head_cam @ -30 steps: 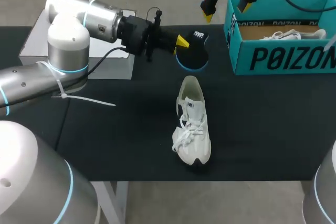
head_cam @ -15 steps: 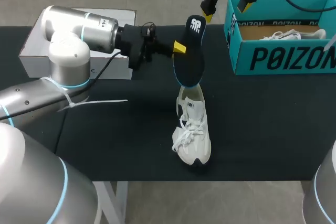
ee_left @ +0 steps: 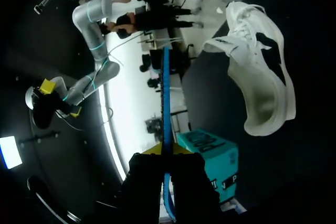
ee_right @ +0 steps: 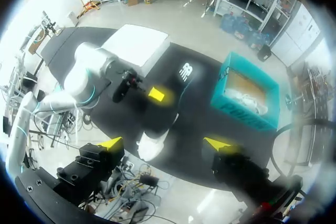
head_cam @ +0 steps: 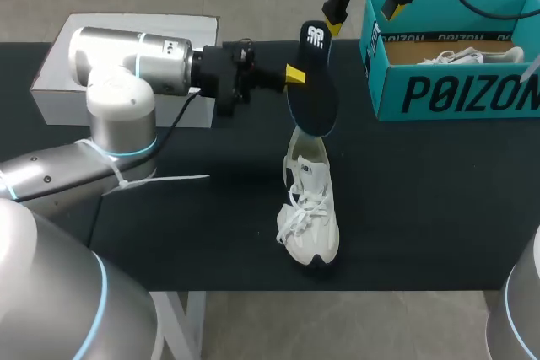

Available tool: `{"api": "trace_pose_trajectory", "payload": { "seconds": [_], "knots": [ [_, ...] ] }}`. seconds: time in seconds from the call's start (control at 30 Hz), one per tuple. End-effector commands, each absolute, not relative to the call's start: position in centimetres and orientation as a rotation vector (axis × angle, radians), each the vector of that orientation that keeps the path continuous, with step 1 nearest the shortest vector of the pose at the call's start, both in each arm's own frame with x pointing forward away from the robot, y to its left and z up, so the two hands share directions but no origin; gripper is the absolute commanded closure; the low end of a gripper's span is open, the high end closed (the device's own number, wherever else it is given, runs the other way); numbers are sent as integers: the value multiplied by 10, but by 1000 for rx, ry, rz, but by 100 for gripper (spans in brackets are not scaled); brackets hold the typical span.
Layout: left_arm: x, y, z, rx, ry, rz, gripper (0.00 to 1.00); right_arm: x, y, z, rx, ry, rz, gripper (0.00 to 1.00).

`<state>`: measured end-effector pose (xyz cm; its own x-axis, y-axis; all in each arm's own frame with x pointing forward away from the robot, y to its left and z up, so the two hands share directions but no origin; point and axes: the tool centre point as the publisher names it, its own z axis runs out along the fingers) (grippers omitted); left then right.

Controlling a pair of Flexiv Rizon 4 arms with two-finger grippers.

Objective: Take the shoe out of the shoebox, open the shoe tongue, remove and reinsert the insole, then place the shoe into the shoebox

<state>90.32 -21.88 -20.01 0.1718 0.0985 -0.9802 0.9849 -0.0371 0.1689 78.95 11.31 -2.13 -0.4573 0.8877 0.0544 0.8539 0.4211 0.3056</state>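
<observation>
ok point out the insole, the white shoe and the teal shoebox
insole [head_cam: 315, 100]: head view, on its dark face.
white shoe [head_cam: 304, 205]: head view, on the laced middle.
teal shoebox [head_cam: 460, 92]: head view, on the front wall.

I saw the black desk [head_cam: 422, 208] carrying a white shoe [head_cam: 309, 212] near its middle, a teal shoebox [head_cam: 456, 82] at the far right, and a white box [head_cam: 52, 86] at the far left.

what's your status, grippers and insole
Left gripper shut on insole, upright over heel of shoe. Right gripper open, high beside shoebox. Nothing between insole and shoe.
</observation>
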Motion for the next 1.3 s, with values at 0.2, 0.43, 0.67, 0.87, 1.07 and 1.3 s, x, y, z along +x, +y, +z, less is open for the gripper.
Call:
{"api": "trace_pose_trajectory", "payload": {
  "seconds": [0.2, 0.43, 0.67, 0.87, 1.07, 1.3],
  "knots": [
    [897, -219, -203, 1322, 1167, -1020, 100, 790, 113, -22, 1570, 2550, 443, 0],
    [897, -219, -203, 1322, 1167, -1020, 100, 790, 113, -22, 1570, 2550, 443, 0],
    [897, -219, -203, 1322, 1167, -1020, 100, 805, 97, -29, 1703, 2583, 680, 0],
    [897, -219, -203, 1322, 1167, -1020, 100, 821, 59, -52, 1937, 2637, 1146, 0],
    [897, -219, -203, 1322, 1167, -1020, 100, 817, 44, -75, 2038, 2596, 1473, 0],
    [897, -219, -203, 1322, 1167, -1020, 100, 819, 48, -88, 2073, 2578, 1670, 0]
  ]
}}
